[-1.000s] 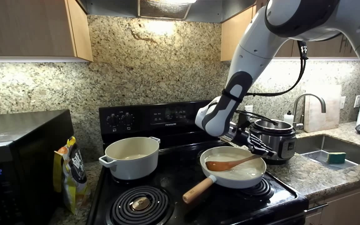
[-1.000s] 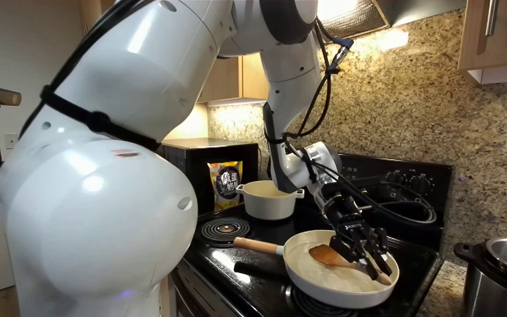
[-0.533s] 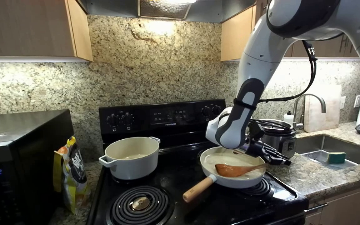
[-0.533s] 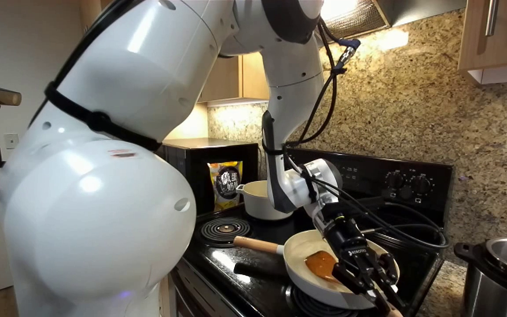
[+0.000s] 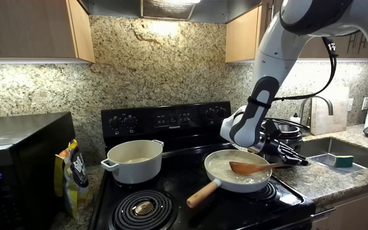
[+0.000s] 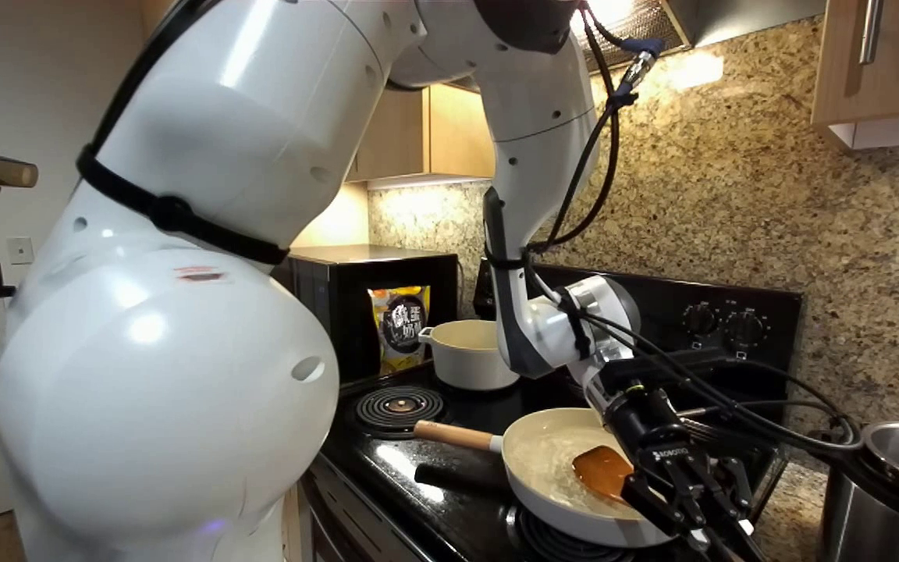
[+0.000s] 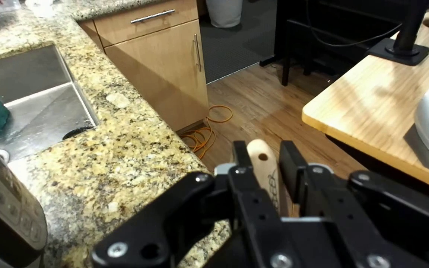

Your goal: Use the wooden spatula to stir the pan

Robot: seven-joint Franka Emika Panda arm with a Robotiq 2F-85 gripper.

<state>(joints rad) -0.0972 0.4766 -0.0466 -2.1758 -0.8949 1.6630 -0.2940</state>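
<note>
The pan (image 5: 244,187), cream-white with a glossy pale liquid in it, stands on a stove burner in both exterior views. Inside it rests the orange-brown blade of the wooden spatula (image 5: 246,167), tilted, its handle crossing the rim toward the steel cooker side. My gripper (image 5: 300,162) is just outside that rim, closed around the handle. In the wrist view the pale handle end (image 7: 263,167) with its hole lies between the fingers, against one finger (image 7: 241,156); a narrow gap shows beside the other near the tips. In an exterior view the gripper hides most of the handle (image 6: 719,538).
A deeper white pot (image 5: 139,172) stands on the back burner. Close behind my gripper is a steel cooker (image 6: 847,519). The pan's wooden handle (image 5: 203,194) sticks out over the stove front. Granite counter (image 7: 99,178) and a sink (image 7: 43,111) lie alongside.
My gripper has moved toward the steel cooker with the spatula in it. The blade has slid across the pan the same way. The pan has stayed in place.
</note>
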